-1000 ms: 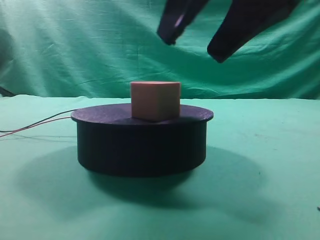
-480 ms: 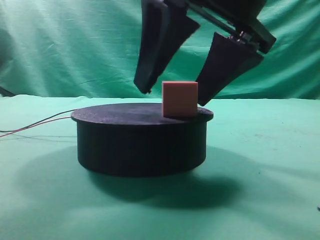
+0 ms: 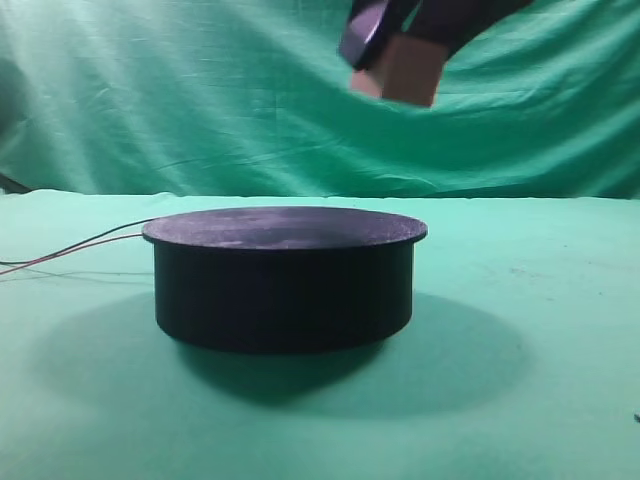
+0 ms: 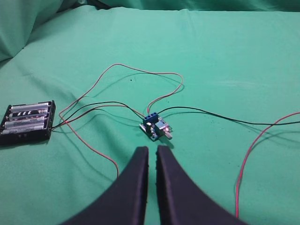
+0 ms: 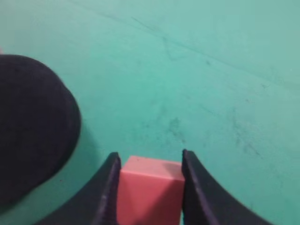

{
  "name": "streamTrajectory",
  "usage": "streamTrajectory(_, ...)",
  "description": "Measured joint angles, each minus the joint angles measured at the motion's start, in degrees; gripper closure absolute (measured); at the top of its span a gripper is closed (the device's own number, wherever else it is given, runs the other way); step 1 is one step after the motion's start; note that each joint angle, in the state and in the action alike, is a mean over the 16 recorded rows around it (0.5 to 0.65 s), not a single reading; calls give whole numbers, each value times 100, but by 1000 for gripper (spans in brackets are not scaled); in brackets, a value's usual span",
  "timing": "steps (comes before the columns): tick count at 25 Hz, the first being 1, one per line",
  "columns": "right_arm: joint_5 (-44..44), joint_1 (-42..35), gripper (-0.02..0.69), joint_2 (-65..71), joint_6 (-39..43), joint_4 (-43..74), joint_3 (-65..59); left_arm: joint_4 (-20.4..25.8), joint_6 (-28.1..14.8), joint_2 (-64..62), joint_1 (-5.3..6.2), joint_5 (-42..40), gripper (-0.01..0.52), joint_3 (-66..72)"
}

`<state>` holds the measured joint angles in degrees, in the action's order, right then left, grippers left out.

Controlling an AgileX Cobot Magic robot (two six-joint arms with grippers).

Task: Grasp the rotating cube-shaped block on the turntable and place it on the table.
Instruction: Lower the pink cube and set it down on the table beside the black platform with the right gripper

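My right gripper (image 3: 395, 45) is shut on the pinkish-tan cube-shaped block (image 3: 408, 72) and holds it high in the air, above the right part of the black turntable (image 3: 284, 275). In the right wrist view the block (image 5: 150, 190) sits between the two dark fingers of my right gripper (image 5: 150, 157), over the green table (image 5: 211, 93), with the turntable's edge (image 5: 33, 126) at the left. The turntable's top is bare. My left gripper (image 4: 152, 150) shows only in the left wrist view, shut and empty above the cloth.
Thin red and black wires (image 3: 75, 248) run left from the turntable. In the left wrist view a black battery holder (image 4: 28, 123) and a small blue circuit board (image 4: 155, 127) lie on the cloth among looping wires (image 4: 140, 75). A green backdrop (image 3: 150, 90) hangs behind.
My right gripper came down around the block on the turntable, shut on it, and has lifted it up off the disc to the top of the view.
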<state>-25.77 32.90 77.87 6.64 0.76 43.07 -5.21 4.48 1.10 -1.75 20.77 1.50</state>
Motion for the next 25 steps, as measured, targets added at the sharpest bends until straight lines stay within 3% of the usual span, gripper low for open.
streamTrajectory(5,495,-189,402,257,437,337,-401,0,0,0,0,0,514,0)
streamTrajectory(9,844,-218,353,511,515,258,-599,0,0,0,0,0,514,0)
streamTrajectory(16,356,-218,284,428,556,69,-496,0,0,0,0,0,514,0)
streamTrajectory(20,-318,-218,328,-46,563,25,-390,0,0,0,0,0,514,0)
streamTrajectory(25,-1182,-218,462,-945,599,18,-295,0,0,0,0,0,514,0)
